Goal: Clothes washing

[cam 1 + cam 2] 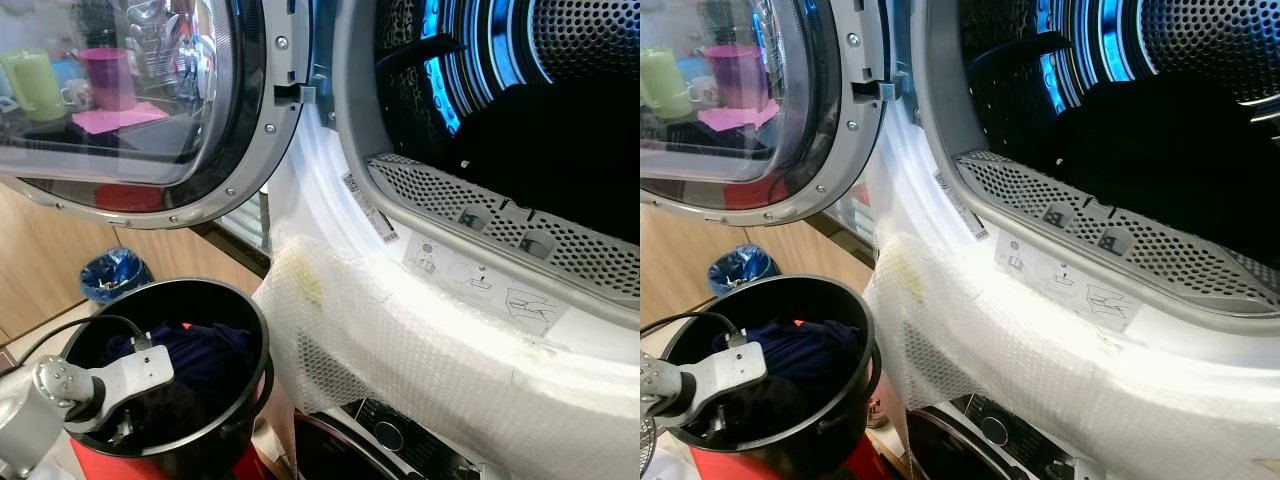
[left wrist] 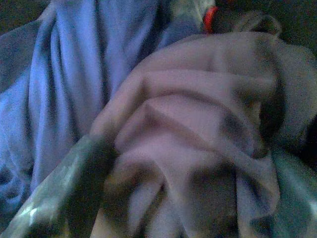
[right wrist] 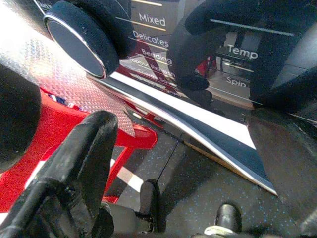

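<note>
A black bucket stands at lower left with dark blue clothes in it. My left arm reaches down into the bucket. In the left wrist view the left gripper is open, its fingers spread around a fold of pinkish-purple cloth beside blue cloth. The upper machine's drum is open and dark inside, its round door swung out to the left. My right gripper is open and holds nothing, close to the lower machine's control panel.
Bubble wrap covers the front of the upper machine below its opening. A control knob of the lower machine sits beneath it. The bucket rests on something red. A blue-lined bin stands by the wooden cabinets.
</note>
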Available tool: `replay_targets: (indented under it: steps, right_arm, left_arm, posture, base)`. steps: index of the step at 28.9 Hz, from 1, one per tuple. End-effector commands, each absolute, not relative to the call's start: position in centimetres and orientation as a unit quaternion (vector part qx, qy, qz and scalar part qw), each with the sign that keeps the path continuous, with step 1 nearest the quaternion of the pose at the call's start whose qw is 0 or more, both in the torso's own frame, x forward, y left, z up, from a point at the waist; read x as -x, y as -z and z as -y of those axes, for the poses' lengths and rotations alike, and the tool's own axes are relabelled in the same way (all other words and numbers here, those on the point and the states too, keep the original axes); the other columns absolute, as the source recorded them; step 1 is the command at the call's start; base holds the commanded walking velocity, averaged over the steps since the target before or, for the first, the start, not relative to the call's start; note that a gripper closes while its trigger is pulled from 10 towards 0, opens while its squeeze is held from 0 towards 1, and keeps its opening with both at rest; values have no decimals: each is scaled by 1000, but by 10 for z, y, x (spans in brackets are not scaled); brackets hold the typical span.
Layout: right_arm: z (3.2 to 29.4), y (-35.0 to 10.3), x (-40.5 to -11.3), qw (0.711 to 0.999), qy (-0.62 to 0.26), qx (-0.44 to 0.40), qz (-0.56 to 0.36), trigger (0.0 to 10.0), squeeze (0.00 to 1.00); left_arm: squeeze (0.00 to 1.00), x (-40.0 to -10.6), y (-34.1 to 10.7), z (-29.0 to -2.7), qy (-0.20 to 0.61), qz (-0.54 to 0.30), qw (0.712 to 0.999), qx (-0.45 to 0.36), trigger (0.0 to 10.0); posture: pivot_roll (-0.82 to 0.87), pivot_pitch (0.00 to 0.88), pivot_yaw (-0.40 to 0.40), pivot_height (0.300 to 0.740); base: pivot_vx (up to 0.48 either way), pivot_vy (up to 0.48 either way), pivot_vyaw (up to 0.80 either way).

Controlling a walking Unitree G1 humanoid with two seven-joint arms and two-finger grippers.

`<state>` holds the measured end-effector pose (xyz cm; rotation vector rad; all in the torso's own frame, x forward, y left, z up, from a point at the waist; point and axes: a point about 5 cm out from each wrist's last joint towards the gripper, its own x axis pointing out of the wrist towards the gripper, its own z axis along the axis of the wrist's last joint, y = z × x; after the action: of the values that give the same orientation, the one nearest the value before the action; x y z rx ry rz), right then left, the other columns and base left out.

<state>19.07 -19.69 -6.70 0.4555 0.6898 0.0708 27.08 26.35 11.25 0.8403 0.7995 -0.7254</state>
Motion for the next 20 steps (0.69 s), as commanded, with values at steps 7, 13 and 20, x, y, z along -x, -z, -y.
replay_targets:
  steps: [7,13,20]
  right_arm:
    - [209,63,-194,921,-18,-212,-325,10000,0]
    - [209,63,-195,921,-22,-210,-327,10000,0]
    - [207,63,-195,921,-27,-208,-329,10000,0]
  left_arm:
    - [0,-259,-103,-268,354,-414,750,-376,0]
    - [0,-259,-101,-268,353,-414,748,-380,0]
    - [0,-258,-103,-267,358,-414,745,-381,0]
  posture:
    - [321,77,-84,740]
    - [320,78,-86,740]
    - [321,73,-85,740]
  base:
    - [0,0,0]
    - [0,0,0]
    - [0,0,0]
